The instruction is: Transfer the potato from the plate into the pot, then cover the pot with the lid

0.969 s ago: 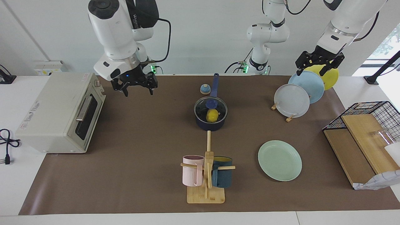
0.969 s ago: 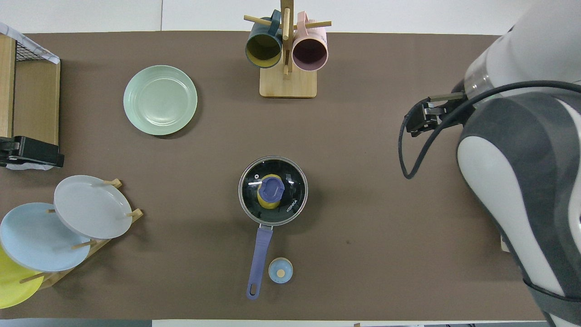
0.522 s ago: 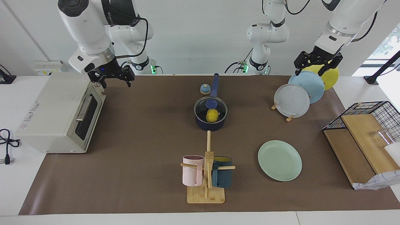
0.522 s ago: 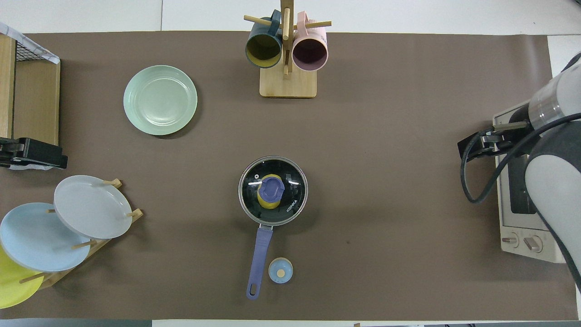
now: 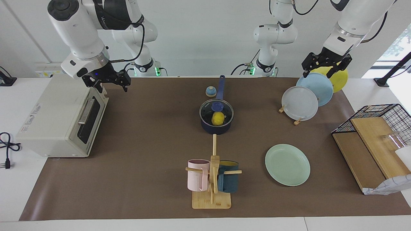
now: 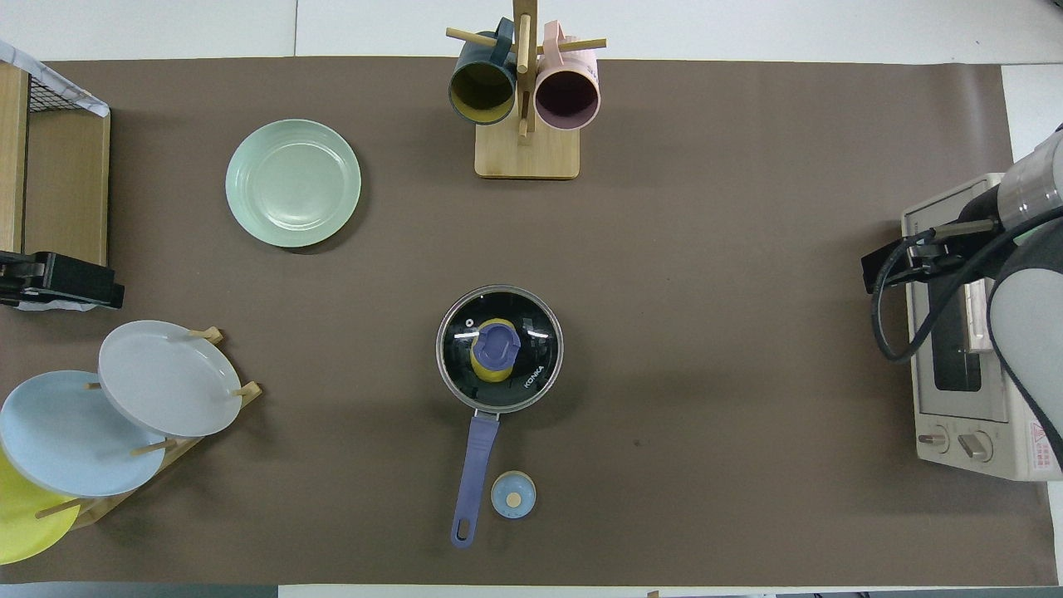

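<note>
Potato [image 5: 218, 118] sits in the pot [image 5: 216, 127], lid [image 5: 216, 110] on. Plate [image 5: 287, 164] lies bare at the pot's four o'clock in the facing view. Left claw [image 5: 324, 68] hangs open over the plate rack [image 5: 297, 121], right claw [image 5: 107, 82] open over the oven [image 5: 57, 115].

The small glossy yellow potato [image 6: 490, 365] is partly covered in the overhead view by the blue knob of the round clear glass lid [image 6: 531, 332]; only its edges show around the knob. The yellow upright plate [image 6: 21, 519] is cut off by the overhead view's edge and overlapped by the light blue plate [image 6: 66, 436]. The black wire basket with wooden boards [image 5: 369, 141] runs out of the facing view. The left gripper [image 6: 58, 282] shows only as a dark block at the overhead view's edge, and the right gripper [image 5: 107, 80] is largely hidden under its own arm there. Both grippers' fingers are apart.
</note>
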Controlling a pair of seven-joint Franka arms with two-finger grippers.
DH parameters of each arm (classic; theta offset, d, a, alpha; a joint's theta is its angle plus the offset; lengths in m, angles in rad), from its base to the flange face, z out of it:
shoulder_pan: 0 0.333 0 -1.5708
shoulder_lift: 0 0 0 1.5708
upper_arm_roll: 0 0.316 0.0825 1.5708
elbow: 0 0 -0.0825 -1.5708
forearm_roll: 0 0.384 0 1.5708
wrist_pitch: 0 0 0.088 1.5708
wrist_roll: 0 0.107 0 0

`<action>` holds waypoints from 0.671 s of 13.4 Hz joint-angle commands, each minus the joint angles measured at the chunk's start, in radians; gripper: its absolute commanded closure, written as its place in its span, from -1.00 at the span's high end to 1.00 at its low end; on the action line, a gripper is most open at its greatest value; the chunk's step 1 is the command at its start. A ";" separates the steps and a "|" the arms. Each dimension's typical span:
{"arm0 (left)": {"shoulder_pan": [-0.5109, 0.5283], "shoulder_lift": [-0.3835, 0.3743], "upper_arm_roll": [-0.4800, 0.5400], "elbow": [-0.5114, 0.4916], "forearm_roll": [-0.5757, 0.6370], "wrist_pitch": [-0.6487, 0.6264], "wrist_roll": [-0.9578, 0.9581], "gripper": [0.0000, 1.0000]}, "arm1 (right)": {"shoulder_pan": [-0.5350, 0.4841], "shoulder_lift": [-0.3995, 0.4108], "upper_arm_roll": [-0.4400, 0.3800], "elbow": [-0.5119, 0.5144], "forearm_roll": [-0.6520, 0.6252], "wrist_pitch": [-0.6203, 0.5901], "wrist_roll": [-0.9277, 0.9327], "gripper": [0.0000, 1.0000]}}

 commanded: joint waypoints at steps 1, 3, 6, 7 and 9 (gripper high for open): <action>0.001 -0.029 -0.003 -0.033 0.023 0.022 -0.009 1.00 | -0.020 -0.050 0.012 -0.066 -0.009 0.029 -0.029 1.00; 0.004 -0.029 -0.003 -0.033 0.023 0.031 -0.010 1.00 | -0.023 -0.053 0.007 -0.072 -0.007 0.039 -0.029 1.00; 0.004 -0.029 -0.003 -0.033 0.023 0.033 -0.010 1.00 | -0.057 -0.053 0.010 -0.075 -0.004 0.044 -0.029 1.00; 0.004 -0.029 -0.003 -0.033 0.023 0.031 -0.010 1.00 | -0.061 -0.053 0.010 -0.075 -0.003 0.044 -0.027 1.00; 0.004 -0.029 -0.003 -0.033 0.023 0.033 -0.010 1.00 | -0.084 -0.049 0.024 -0.069 -0.003 0.046 -0.024 1.00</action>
